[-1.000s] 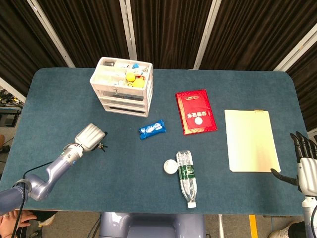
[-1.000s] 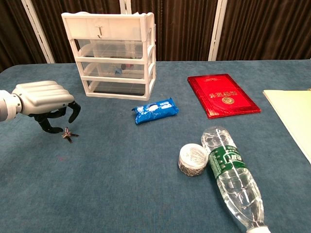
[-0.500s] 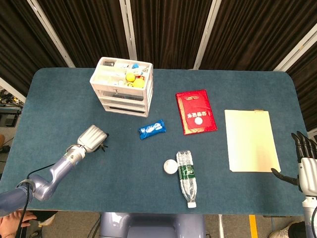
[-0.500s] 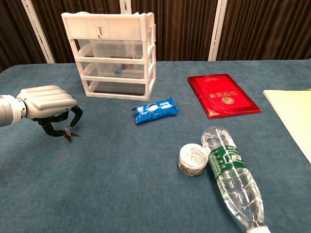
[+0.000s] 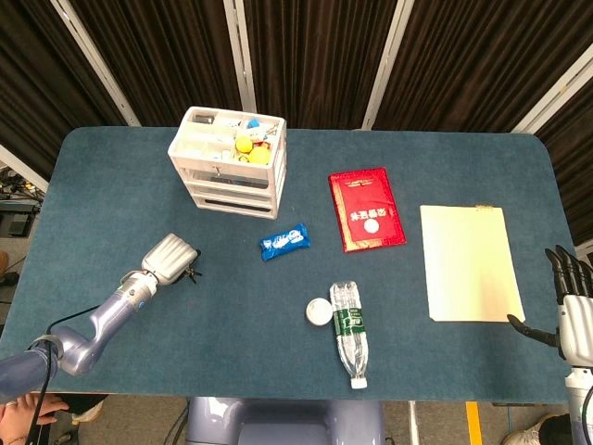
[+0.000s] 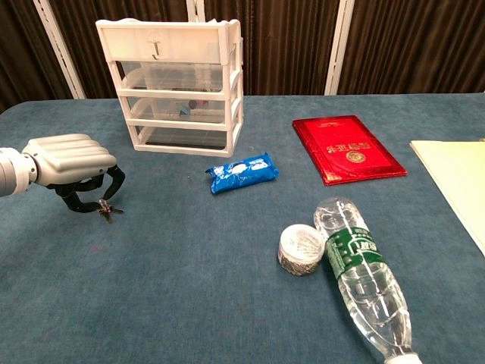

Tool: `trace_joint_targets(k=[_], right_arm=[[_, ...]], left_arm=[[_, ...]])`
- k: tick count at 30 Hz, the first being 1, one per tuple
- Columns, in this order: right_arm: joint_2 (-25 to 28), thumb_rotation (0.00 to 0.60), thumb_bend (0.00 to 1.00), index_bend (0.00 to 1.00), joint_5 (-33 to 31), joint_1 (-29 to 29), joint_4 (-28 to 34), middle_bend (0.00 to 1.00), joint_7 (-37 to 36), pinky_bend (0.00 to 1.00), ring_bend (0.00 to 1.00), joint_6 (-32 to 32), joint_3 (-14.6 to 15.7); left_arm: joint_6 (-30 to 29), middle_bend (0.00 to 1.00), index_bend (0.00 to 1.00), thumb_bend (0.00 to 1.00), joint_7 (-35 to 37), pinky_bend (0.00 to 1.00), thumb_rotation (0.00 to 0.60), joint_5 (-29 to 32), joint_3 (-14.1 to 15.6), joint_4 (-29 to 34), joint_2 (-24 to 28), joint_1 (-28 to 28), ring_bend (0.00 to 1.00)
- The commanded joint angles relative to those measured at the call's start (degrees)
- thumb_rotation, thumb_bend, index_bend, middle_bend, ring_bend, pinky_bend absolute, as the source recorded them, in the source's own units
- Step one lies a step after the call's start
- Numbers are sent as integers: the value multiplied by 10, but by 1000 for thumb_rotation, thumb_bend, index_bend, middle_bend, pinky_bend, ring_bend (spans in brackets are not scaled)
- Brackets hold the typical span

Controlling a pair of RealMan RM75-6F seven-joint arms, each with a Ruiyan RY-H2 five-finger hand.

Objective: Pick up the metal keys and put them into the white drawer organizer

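Closing our left silver five-finger hand (image 6: pixel 70 161) around small dark metal keys (image 6: pixel 104 210) near table's left edge; fingertips touch them, grasp unconfirmed. We risk keys slipping before white plastic drawer organizer (image 6: pixel 178 85).

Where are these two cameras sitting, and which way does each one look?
Head view: high up, looking almost straight down on the whole blue table; shows the left hand and arm, and the right hand at the edge.
Chest view: low at the table's near edge, looking across toward the curtains; shows only the left hand.
Both show the keys, white drawer organizer and bottle.
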State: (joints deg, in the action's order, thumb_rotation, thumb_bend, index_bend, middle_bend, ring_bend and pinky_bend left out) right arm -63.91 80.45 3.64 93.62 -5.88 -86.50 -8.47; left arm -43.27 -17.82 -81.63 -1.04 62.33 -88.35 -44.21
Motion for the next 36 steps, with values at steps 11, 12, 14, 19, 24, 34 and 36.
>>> trace_joint_targets(k=[11,12,14,19,24,34,36], right_arm=[[0,600,62,0,1,-1,0,0,-1,0,0,-1,0],[0,600,62,0,1,-1,0,0,-1,0,0,-1,0],[0,600,62,0,1,-1,1,0,0,0,0,-1,0],[-1,600,63,0,2,-1,0,0,0,0,0,-3,0],[-1,600,62,0,1,-2,0,0,-2,0,0,-3,-1],[-1,600,62,0,2,-2,1,0,-2,0,0,-4,-1],[-1,600,63,0,2,-2,1,0,-2,0,0,-5,-1]], left_arm=[[-4,892,528,424,3,679,600,2,0,-4,-5,-4,807],[-4,892,530,432,3,679,600,1,0,-3,-4,-5,807],[-3,893,537,442,3,679,600,2,1,-2,-2,-5,807],[-3,894,551,459,3,678,600,4,3,-1,-2,-5,807],[-1,894,566,459,2,679,600,5,5,-1,-2,-5,807],[-7,895,575,462,-1,678,600,7,4,6,4,-7,807],[-10,895,577,463,-3,678,600,5,1,10,7,-9,807]])
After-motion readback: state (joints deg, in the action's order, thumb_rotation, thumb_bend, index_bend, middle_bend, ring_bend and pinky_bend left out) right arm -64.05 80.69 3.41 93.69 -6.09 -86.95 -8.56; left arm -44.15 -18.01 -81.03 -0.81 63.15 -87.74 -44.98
